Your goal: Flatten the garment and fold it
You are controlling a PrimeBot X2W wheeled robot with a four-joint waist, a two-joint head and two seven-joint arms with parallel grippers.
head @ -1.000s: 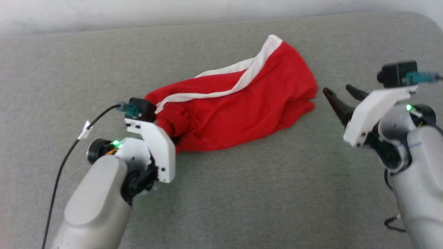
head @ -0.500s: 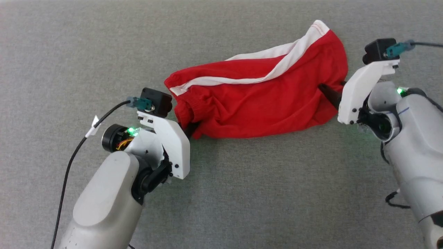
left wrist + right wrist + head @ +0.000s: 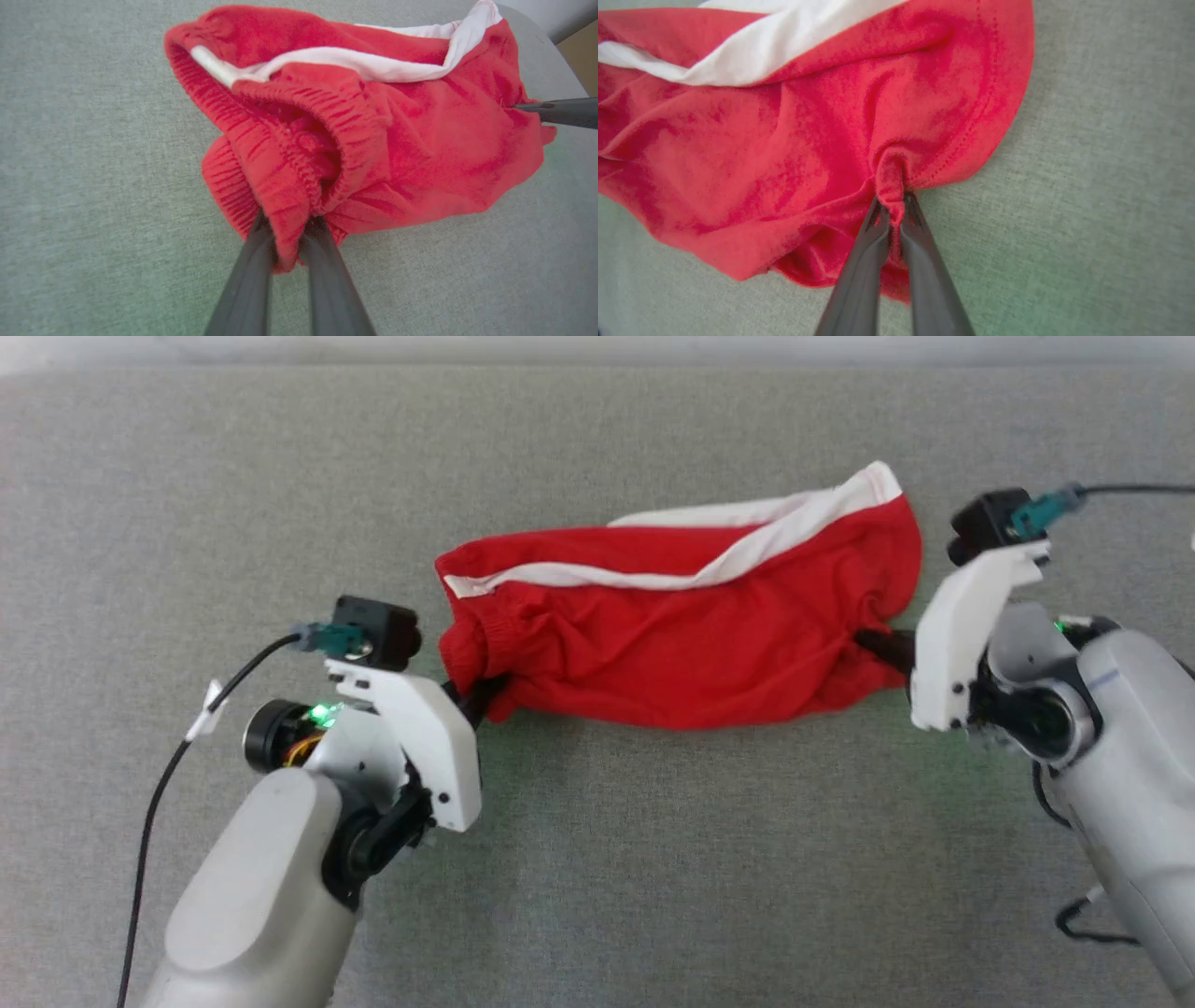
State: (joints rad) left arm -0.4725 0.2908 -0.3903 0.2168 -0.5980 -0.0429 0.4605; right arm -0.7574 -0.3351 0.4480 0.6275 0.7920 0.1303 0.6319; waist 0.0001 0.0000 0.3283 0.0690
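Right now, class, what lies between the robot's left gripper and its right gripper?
The garment: in the head view it spans the whole stretch, one end pinched in the left gripper, the other in the right gripper.

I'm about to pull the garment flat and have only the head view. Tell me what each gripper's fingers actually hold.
Observer: The left gripper is shut on the garment at its ribbed waistband.
Operator: Now the right.
Observer: The right gripper is shut on a small bunched pinch of red cloth beside the stitched hem.
Operator: Describe the waistband opening.
Observer: It gapes open toward the left wrist camera, not pressed flat.
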